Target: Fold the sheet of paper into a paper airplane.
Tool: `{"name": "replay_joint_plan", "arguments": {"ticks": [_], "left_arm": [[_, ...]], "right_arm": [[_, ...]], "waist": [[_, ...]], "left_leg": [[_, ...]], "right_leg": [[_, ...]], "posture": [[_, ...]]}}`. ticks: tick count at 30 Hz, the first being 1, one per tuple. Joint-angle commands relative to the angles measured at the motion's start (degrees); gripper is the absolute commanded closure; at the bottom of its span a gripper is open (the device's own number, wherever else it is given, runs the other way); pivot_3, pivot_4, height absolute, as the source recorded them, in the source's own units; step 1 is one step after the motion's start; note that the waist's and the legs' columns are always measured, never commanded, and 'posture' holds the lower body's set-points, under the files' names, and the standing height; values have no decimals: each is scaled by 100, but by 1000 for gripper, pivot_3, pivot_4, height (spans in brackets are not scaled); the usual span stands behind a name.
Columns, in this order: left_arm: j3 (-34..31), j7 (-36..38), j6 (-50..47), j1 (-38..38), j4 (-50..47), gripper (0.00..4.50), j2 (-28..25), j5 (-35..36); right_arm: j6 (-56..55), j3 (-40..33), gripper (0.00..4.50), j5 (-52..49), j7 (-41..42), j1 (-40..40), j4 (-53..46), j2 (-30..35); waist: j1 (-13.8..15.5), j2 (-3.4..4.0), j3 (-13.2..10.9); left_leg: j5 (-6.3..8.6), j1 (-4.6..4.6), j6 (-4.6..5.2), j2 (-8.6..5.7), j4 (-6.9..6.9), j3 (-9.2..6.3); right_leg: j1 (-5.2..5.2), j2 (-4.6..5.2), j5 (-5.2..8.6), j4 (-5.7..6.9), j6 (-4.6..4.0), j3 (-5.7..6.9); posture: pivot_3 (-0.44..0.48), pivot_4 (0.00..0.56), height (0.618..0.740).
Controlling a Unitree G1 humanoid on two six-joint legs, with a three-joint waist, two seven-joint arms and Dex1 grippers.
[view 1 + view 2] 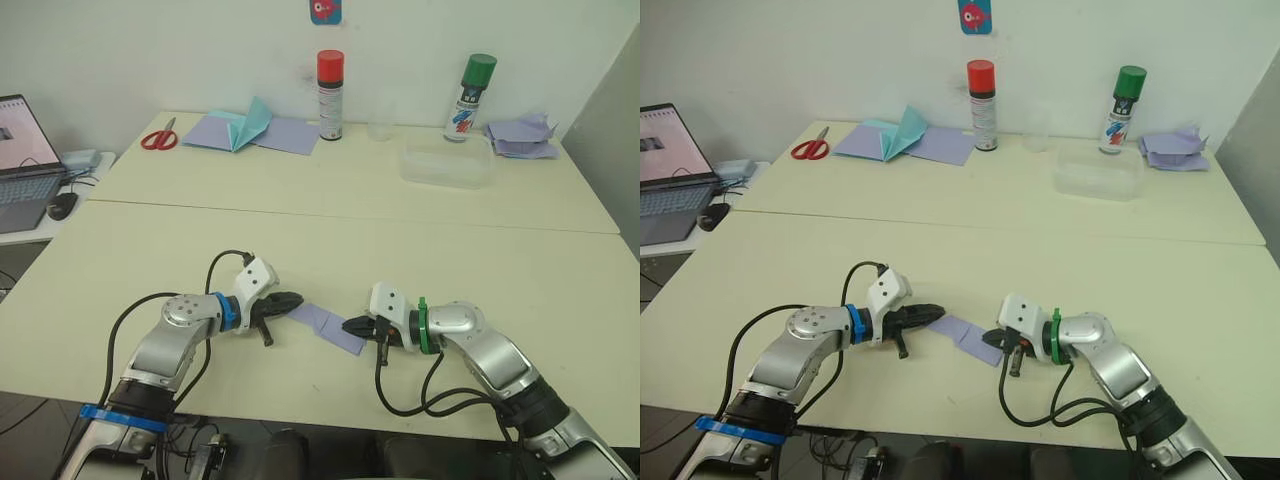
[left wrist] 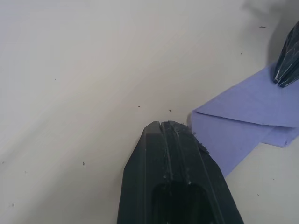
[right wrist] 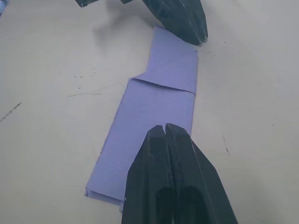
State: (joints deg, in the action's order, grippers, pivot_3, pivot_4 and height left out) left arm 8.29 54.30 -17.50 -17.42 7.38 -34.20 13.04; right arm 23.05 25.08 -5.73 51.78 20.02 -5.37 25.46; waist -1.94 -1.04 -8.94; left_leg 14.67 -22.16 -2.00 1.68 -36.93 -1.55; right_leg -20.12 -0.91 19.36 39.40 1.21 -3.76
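Left gripper (image 1: pixel 293 300) closed, tip placed at one end of paper (image 1: pixel 328 327); right gripper (image 1: pixel 352 326) closed, pressed on other end.

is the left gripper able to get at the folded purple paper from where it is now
Probably yes: the left gripper, fingers shut, sits at one end of the sheet of paper with nothing between them; the right gripper, also shut, presses the other end.

cream table (image 1: pixel 300 240) | near edge: folded lavender sheet of paper (image 1: pixel 330 326); far edge: scissors (image 1: pixel 158 137), two spray cans (image 1: pixel 330 95), clear tub (image 1: pixel 447 165)
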Motion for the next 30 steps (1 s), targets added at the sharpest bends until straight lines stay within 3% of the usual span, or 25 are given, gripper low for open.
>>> {"name": "replay_joint_plan", "arguments": {"ticks": [1, 6, 11, 29, 30], "left_arm": [[-78, -72, -28, 46, 262, 4499, 9, -93], [-294, 212, -98, 52, -368, 4499, -35, 335], [-334, 400, -110, 63, -737, 4499, -133, 442], [-271, 519, 41, -109, -985, 4499, -95, 371], [-295, 538, 44, -110, -1011, 4499, -126, 384]], "right_arm": [[107, -10, 4463, 101, 17, -10, 192, 77], [105, -338, 4463, -260, 61, 16, -17, -67], [77, -420, 4463, -323, 115, 54, -137, 3], [3, -1048, 4463, -803, 243, 192, -456, 68], [38, -1148, 4299, -853, 254, 206, -499, 114]], "waist": [[0, 0, 0], [-2, -2, -10], [16, -4, -15], [13, -8, -43], [11, -8, -43]], "left_leg": [[0, 2, 0, 1, 0, 0], [0, -10, 0, 2, 0, 0], [-1, -77, -2, -3, -4, -8], [0, -85, -2, -3, -3, 1], [0, -84, -3, -3, -3, 3]], "right_leg": [[0, 0, 0, 1, 0, 0], [-8, 0, 0, 2, 0, 1], [-70, 2, -2, 16, -2, 4], [-103, 4, -2, 52, -2, 8], [-103, 4, -2, 53, -2, 6]], "posture": [[0, 150, 740], [0, 150, 740], [0, 150, 740], [0, 150, 740], [0, 150, 740]]}}
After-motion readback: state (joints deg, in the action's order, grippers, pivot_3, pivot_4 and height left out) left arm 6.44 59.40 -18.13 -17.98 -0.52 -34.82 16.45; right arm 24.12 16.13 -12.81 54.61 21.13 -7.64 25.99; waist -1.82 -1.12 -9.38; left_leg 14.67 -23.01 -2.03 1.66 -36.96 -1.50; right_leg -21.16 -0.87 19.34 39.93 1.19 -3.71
